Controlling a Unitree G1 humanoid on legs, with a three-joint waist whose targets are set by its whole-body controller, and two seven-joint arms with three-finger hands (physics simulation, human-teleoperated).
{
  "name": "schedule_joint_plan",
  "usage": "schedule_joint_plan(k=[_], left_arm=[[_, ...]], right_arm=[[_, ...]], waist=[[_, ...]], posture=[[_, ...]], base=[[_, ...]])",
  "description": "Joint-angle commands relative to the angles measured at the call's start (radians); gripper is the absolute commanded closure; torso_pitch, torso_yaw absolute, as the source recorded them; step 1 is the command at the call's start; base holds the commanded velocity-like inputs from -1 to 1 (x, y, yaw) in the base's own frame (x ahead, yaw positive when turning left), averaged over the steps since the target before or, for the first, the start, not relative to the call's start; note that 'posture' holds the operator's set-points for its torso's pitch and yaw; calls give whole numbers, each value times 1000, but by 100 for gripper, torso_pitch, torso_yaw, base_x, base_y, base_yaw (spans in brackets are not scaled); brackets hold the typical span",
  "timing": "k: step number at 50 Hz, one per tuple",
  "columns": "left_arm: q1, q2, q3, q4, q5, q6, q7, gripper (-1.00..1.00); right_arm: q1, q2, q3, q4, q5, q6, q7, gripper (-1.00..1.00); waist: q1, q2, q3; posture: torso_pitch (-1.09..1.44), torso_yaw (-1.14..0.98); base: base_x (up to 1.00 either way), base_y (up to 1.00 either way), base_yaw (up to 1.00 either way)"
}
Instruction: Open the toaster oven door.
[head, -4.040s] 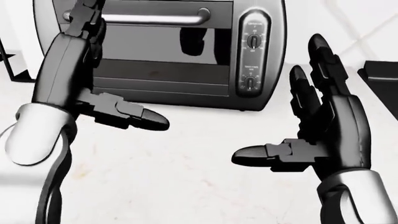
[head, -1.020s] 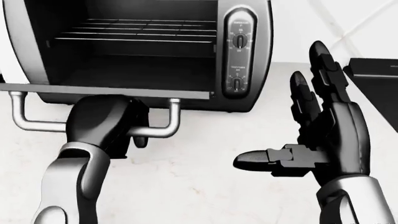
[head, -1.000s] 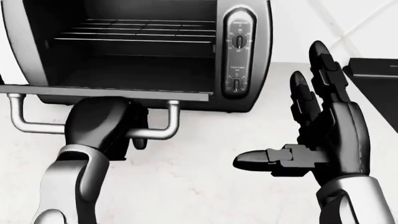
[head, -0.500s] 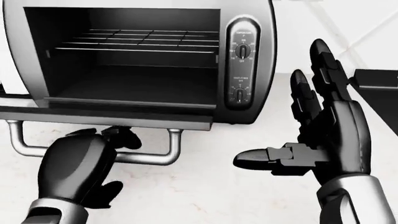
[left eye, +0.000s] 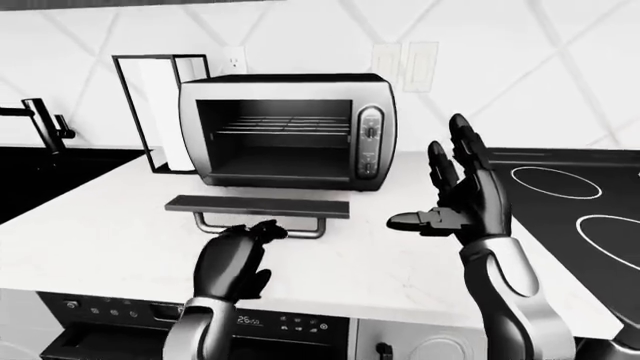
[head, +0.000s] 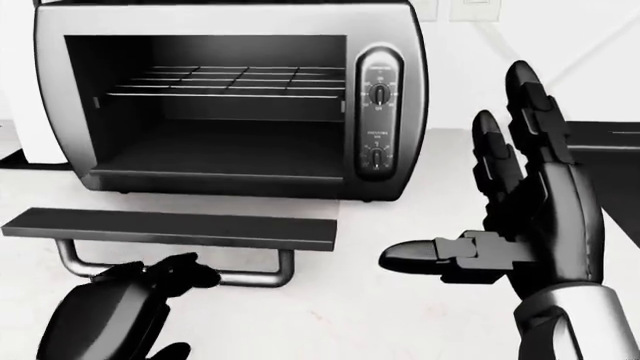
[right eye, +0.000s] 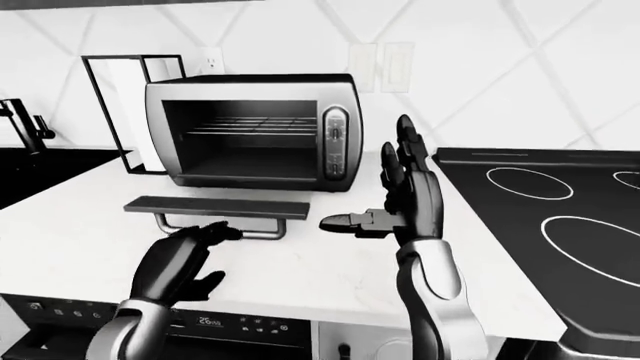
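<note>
the whole scene renders in greys, black and white. the toaster oven (left eye: 285, 129) has a bright silver shell, a black cavity and a dark control strip with pale markings. its door (left eye: 258, 206) is dark grey, with a silver handle (left eye: 262, 225). the counter (left eye: 100, 232) is white with faint veining. the wall (right eye: 480, 75) is white, crossed by thin diagonal grey lines. the stove (right eye: 560, 217) is black with white ring outlines. the left hand (left eye: 228, 264) and right hand (left eye: 462, 196) are glossy black, with silver-grey forearms.
</note>
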Motion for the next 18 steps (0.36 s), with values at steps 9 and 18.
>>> schedule_joint_plan(k=[9,18], left_arm=[[82,-42,60,-279,-111,29,-97,-17],[-11,-108,251,-566,-345,169,-246,-34]], right_arm=[[-21,-4,-2,-40,4,-15,0,-100],[-23,-18,-43,-137,58,57,-23,-100]], waist=[[-7,4,12],[4,-2,15]], posture=[[-37,0],[-37,0]], base=[[0,0,0],[0,0,0]])
